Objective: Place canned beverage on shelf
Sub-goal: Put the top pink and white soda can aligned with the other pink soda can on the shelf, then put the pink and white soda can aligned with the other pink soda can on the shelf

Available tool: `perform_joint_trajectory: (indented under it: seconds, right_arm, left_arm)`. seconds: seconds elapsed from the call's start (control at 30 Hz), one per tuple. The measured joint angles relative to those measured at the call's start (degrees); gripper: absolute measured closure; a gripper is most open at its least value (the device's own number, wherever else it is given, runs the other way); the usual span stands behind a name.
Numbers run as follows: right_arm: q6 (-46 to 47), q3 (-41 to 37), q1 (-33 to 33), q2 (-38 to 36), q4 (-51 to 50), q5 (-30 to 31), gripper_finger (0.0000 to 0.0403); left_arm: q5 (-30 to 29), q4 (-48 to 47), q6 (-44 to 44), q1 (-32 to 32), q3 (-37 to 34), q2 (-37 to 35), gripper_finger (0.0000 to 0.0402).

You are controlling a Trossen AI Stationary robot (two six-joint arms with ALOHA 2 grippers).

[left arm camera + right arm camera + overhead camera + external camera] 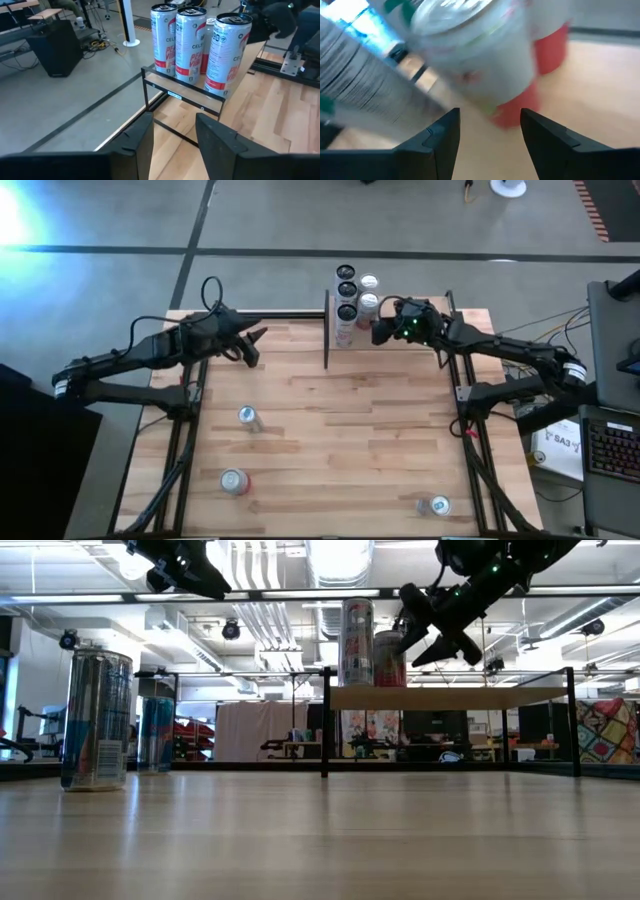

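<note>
Several tall white-and-red cans (347,292) stand upright on the shelf (480,697), a pale panel on black rods at the table's far middle; the left wrist view shows them too (192,45). My right gripper (380,328) hovers open just right of the nearest shelf can (390,658). In the right wrist view that can (470,55) sits blurred just ahead of the fingers, not between them. My left gripper (252,348) hangs open above the table left of the shelf, with nothing between its fingers (140,140).
Three loose cans stand on the butcher-block tabletop: one left of centre (247,417), one near the front left (233,481), one near the front right (437,505). The shelf's black upright rod (326,330) marks its left end. Bare tabletop lies between shelf and loose cans.
</note>
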Motion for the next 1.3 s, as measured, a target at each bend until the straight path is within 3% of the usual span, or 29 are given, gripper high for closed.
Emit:
perform_joint_trajectory:
  seconds: [0.23, 0.7, 1.03, 1.3]
  right_arm:
    - [0.79, -0.55, 3.6, 3.14, 4.7, 2.75, 0.0207]
    - [0.94, -0.55, 3.85, 4.43, 8.34, 8.23, 0.0207]
    - [2.26, -0.55, 4.76, 1.14, 0.98, 9.3, 0.0207]
    - [12.07, -0.55, 6.93, -5.43, -11.13, 9.4, 0.0207]
  left_arm:
    - [0.07, 0.11, -1.47, 0.02, 0.0, 0.13, 0.0289]
    - [1.35, -0.18, -4.02, 0.0, 0.0, 0.04, 0.0293]
    - [4.4, -1.07, -5.68, 0.0, 0.0, -0.36, 0.0293]
    - [6.91, -1.33, -7.53, 0.07, 0.02, -1.31, 0.0293]
